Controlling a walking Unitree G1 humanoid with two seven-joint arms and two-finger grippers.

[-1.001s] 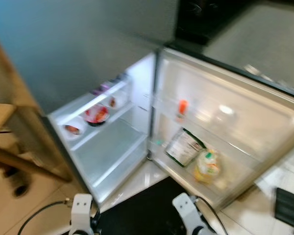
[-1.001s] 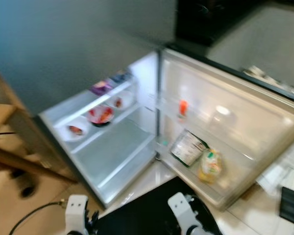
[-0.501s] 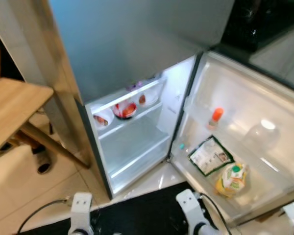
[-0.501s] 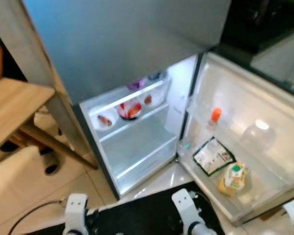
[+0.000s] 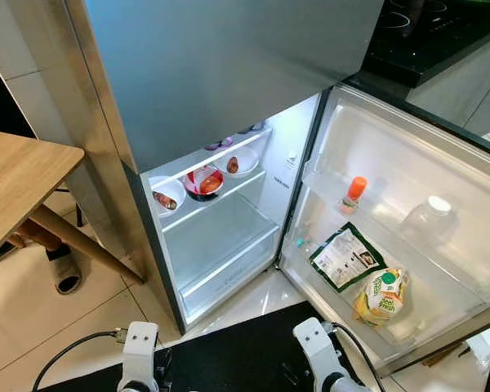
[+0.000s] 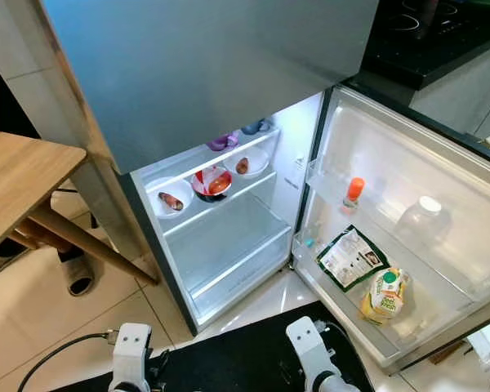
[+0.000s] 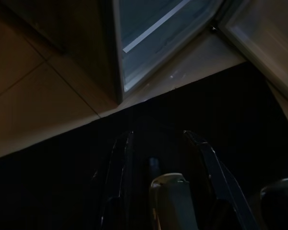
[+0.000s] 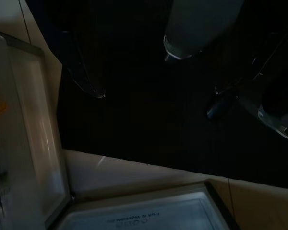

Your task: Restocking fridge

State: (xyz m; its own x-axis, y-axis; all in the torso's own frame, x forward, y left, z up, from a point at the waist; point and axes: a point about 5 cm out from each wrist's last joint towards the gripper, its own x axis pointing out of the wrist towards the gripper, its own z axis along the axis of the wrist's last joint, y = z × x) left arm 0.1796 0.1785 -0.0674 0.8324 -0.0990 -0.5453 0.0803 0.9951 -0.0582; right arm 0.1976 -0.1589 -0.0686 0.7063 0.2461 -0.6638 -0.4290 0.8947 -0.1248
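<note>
The fridge's lower compartment (image 5: 229,245) stands open, lit inside. Its upper shelf carries three bowls of food: a white one (image 5: 165,198), a dark one with red food (image 5: 202,181) and another white one (image 5: 237,163). The open door (image 5: 441,163) holds an orange-capped bottle (image 5: 353,194), a clear jar (image 5: 429,219), a flat packet (image 5: 347,259) and a yellow bag with a green cap (image 5: 381,296). Both arms hang low over a black mat: left arm (image 5: 139,359), right arm (image 5: 314,359). The left gripper (image 7: 157,136) and the right gripper (image 8: 156,103) are open and hold nothing.
A wooden table (image 5: 16,180) with a slanted leg stands to the left, a slipper (image 5: 65,273) under it. A black hob (image 5: 425,33) sits on the counter at the back right. A black cable (image 5: 65,359) trails over the tiled floor.
The camera has swung and steadied, so the fridge now sits sharper and nearer the middle. Nothing in the fridge has moved, and both arms still hang low.
</note>
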